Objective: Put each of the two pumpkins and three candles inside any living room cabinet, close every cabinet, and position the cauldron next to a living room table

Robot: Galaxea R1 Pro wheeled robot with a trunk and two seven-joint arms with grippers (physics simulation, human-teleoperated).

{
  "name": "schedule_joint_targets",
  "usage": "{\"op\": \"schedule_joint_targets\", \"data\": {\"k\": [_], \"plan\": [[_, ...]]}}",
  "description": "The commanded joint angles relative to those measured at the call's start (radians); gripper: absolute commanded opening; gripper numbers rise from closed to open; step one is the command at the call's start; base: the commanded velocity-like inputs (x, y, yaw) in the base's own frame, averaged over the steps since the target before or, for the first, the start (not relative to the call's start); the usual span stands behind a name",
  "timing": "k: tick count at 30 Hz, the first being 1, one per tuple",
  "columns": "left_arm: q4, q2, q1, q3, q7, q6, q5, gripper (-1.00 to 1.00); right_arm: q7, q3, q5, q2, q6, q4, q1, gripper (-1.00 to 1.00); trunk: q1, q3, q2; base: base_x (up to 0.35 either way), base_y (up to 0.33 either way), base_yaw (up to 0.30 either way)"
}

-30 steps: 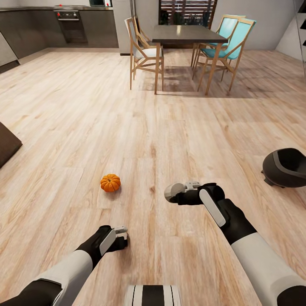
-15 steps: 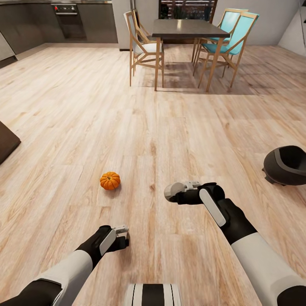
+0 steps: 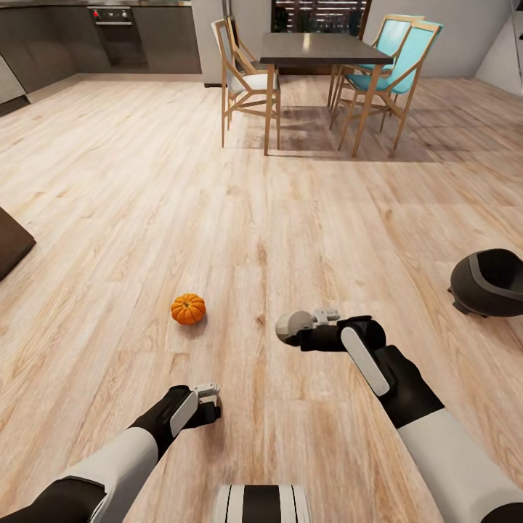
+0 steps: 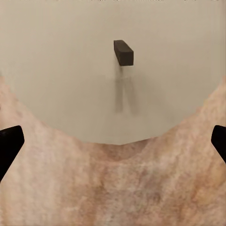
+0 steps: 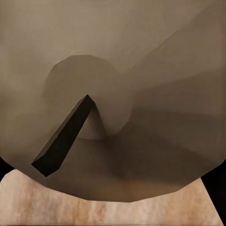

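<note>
1. Left tool (image 3: pixel 207 401) is seen low over the wood floor (image 3: pixel 290 211) in the head view; in the left wrist view dark fingertips (image 4: pixel 10 141) sit at both frame edges, so it is spread wide, and a pale candle top with a dark wick (image 4: pixel 123 52) is seen close between them.
2. Right tool (image 3: pixel 309 328) is pinched on a candle (image 3: pixel 290 326), grey-brown with a paler end, held sideways off the floor; in the right wrist view the candle (image 5: pixel 113 94) and its wick are seen very close.
3. A pumpkin (image 3: pixel 188 309) is resting on the floor, ahead of the left tool and just left of the right tool, apart from both.
4. The cauldron (image 3: pixel 488 282), matte black, is seen on the floor well to the right of the right tool, upright, mouth facing up.
5. Far ahead, a dark dining table (image 3: pixel 319 49) with wooden chairs (image 3: pixel 243 80) is seen; teal-seated chairs stand on its right side.
6. Kitchen units with an oven (image 3: pixel 112 29) are seen at far left.
</note>
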Motion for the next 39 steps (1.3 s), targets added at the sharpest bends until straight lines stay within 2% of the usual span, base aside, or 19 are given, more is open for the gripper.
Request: {"op": "schedule_joint_targets", "data": {"k": [1,18,24,39], "plan": [[-0.002,0.001,0.000,-0.007,0.008,0.003,0.011,1.00,-0.009,0.002,-0.008,-0.001,0.002,-0.003,0.001,-1.00,0.000,-0.001,0.000,0.000,0.000,0.000],[-0.002,0.000,0.000,-0.007,0.008,0.002,0.010,1.00,-0.009,0.002,-0.009,-0.001,0.002,-0.011,0.009,-1.00,0.000,-0.001,0.000,0.000,0.000,0.000],[-0.002,0.000,0.000,-0.006,0.008,0.002,0.010,1.00,-0.009,0.003,-0.009,-0.001,0.002,-0.011,0.009,-1.00,0.003,-0.024,-0.002,0.000,0.000,0.000],[-0.002,0.000,0.000,-0.006,0.008,0.002,0.011,1.00,-0.009,0.004,-0.008,-0.001,0.002,-0.011,0.009,-1.00,0.003,-0.024,-0.002,0.000,0.000,0.000]]}}
